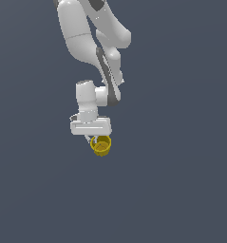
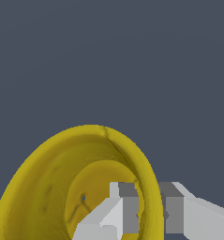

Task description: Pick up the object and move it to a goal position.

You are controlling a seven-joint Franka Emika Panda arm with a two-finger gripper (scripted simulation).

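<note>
The small yellow cup [image 1: 102, 145] hangs just under my white gripper [image 1: 97, 141] in the exterior view, a little right of the hand's middle, tilted with its opening toward the camera. In the wrist view the cup [image 2: 43, 187] fills the lower half, hollow inside showing. My gripper [image 2: 148, 208] is shut on the cup's rim: one finger [image 2: 125, 211] sits inside the cup and the other finger [image 2: 176, 208] presses the outside of the wall.
A plain dark grey-blue surface [image 1: 181, 190] fills both views. The white arm [image 1: 86, 42] rises from the hand toward the top of the exterior view. No other objects show.
</note>
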